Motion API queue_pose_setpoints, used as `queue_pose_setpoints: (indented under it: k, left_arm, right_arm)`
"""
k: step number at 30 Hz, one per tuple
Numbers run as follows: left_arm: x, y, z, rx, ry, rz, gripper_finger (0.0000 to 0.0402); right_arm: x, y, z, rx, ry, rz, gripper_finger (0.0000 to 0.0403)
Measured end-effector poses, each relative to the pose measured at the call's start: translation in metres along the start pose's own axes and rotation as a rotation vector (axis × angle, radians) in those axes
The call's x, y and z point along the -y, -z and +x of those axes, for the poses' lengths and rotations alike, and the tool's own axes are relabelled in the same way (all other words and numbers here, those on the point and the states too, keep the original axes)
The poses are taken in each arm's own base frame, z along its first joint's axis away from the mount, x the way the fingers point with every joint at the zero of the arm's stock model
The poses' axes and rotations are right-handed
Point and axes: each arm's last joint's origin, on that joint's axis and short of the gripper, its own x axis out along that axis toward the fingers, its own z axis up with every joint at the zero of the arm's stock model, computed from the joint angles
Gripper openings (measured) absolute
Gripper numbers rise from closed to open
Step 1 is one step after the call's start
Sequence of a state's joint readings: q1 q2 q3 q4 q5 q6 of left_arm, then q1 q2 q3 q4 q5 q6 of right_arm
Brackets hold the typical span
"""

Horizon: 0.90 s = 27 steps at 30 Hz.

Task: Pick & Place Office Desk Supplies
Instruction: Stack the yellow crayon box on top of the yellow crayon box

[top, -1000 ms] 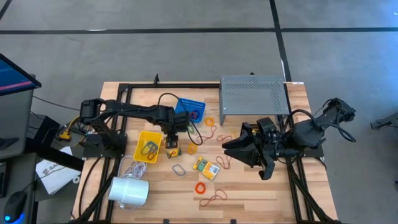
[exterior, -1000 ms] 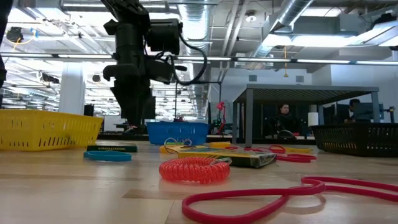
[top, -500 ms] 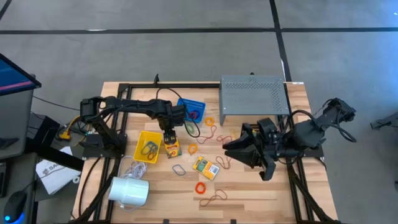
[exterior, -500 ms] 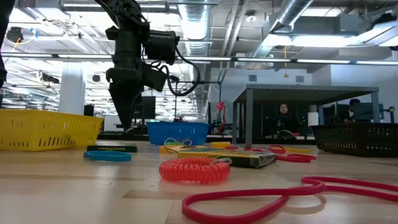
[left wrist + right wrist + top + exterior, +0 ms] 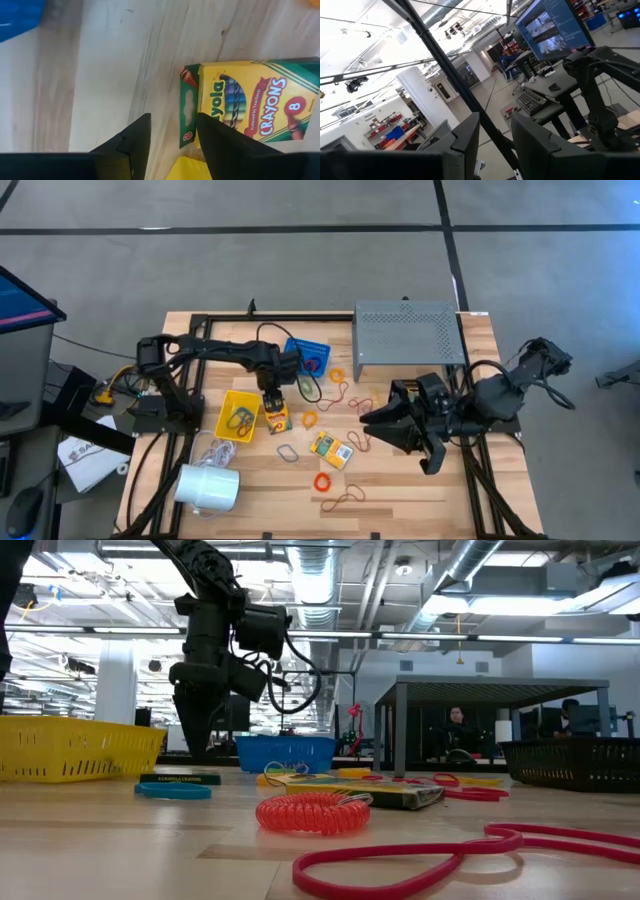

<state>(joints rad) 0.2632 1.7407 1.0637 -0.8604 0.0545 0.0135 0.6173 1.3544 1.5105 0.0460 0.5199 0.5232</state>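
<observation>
A yellow-green crayon box [image 5: 277, 419] lies flat on the wood beside the yellow bin [image 5: 238, 413]. My left gripper [image 5: 271, 400] hangs open just over the box's far end. In the left wrist view the box [image 5: 250, 105] lies beside the open fingers [image 5: 172, 135], partly under one of them. A second crayon box [image 5: 331, 449] lies nearer the table's middle. Loose rubber bands, orange [image 5: 322, 481] and brown [image 5: 345, 499], and a grey loop clip [image 5: 290, 452] are scattered around. My right gripper [image 5: 370, 420] is open, held level right of the supplies.
The blue basket [image 5: 308, 355] sits just beyond the left gripper, and the grey perforated shelf [image 5: 408, 332] stands at the far right. A white cylinder [image 5: 208, 488] with its cord lies at the near left. The yellow bin holds several clips and bands.
My left gripper has shifted a little toward the table's left edge and tipped, staying open over the far end of the crayon box. The box lies where it was.
</observation>
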Motion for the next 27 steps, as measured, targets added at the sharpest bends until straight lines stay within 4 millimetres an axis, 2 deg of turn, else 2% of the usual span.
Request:
queue_pose_setpoints:
  k: [27]
  left_arm:
    - [0.0013, -0.0017, 0.0029, 0.002, 0.052, -0.025, 0.015]
  right_arm:
    - [-0.0048, 0.0028, -0.0035, 0.003, 0.01, -0.006, 0.0111]
